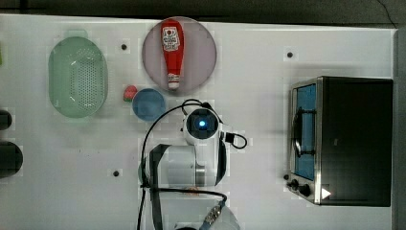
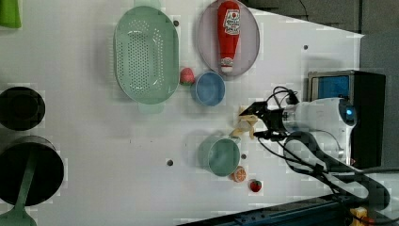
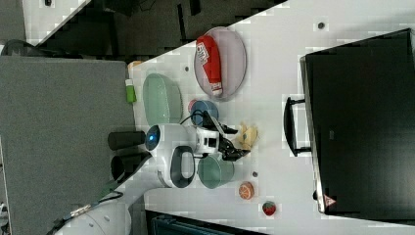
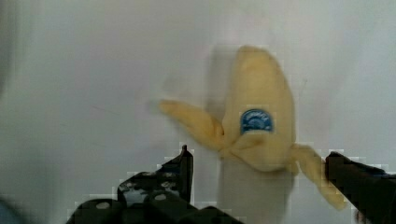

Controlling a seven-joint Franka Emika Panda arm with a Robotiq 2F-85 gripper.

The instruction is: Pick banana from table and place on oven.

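While the gripper (image 4: 257, 179) holds its fingers wide around the banana (image 4: 259, 126) on the table (image 4: 84, 70), mid-frame in the wrist view, a floppy peel strip could snag and make it slip.

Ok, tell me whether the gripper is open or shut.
Open: the gripper has its fingers spread either side of the banana, not clamped.
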